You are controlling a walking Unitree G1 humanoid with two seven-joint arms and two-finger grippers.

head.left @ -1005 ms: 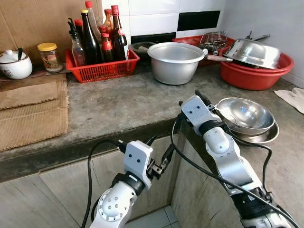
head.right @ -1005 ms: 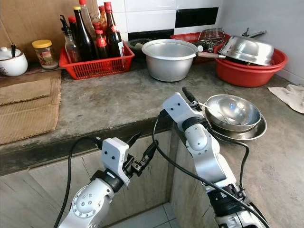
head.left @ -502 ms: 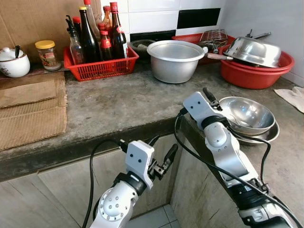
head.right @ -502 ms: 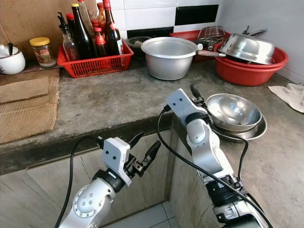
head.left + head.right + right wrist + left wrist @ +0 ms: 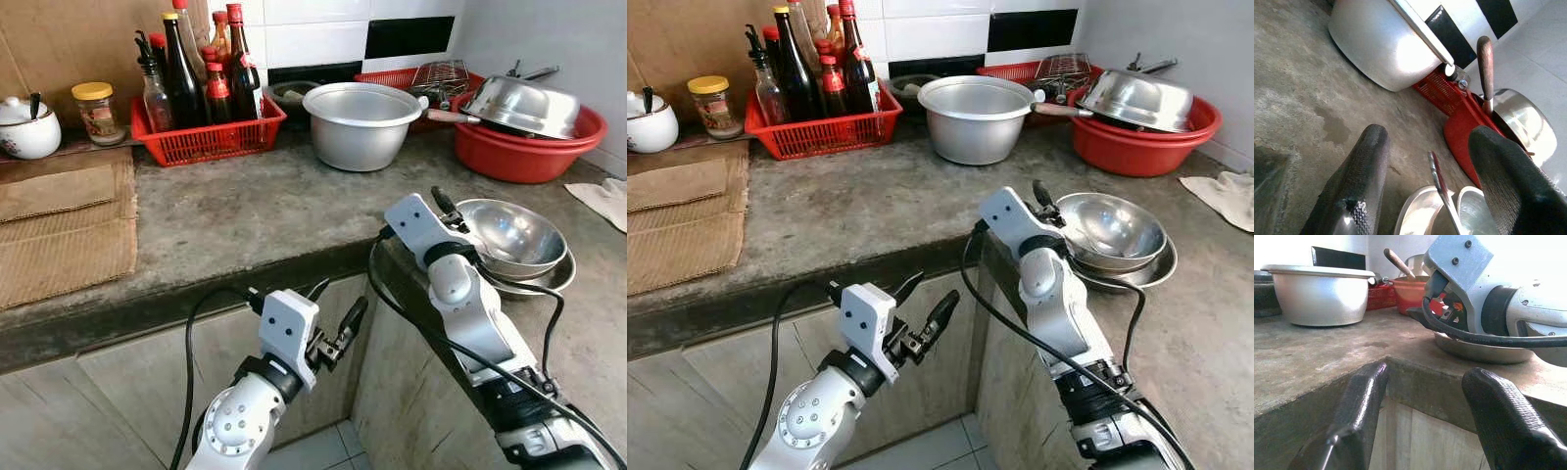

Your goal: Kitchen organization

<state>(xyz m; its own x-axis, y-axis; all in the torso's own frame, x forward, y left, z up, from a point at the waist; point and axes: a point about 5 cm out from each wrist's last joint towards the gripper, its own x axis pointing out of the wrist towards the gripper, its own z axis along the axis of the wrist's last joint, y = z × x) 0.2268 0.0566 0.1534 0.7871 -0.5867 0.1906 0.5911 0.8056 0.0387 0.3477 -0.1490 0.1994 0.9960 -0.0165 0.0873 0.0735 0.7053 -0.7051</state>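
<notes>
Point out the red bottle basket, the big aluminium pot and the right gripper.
red bottle basket (image 5: pixel 211 142), left eye view, on its mesh front wall.
big aluminium pot (image 5: pixel 361 137), left eye view, on its outer side.
right gripper (image 5: pixel 1425 183), right wrist view, midway between its open fingertips, above the steel bowls.

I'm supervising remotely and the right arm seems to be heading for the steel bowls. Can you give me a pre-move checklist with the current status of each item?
1. Right gripper open: ok, fingers spread.
2. Aimed at the stacked steel bowls: ok, hovering at their near rim.
3. Utensil lying in the top bowl, between the fingers: not ok, may snag.
4. Left gripper out of the way: ok, open, below the counter edge.
5. Bowls separable: cannot tell.
</notes>
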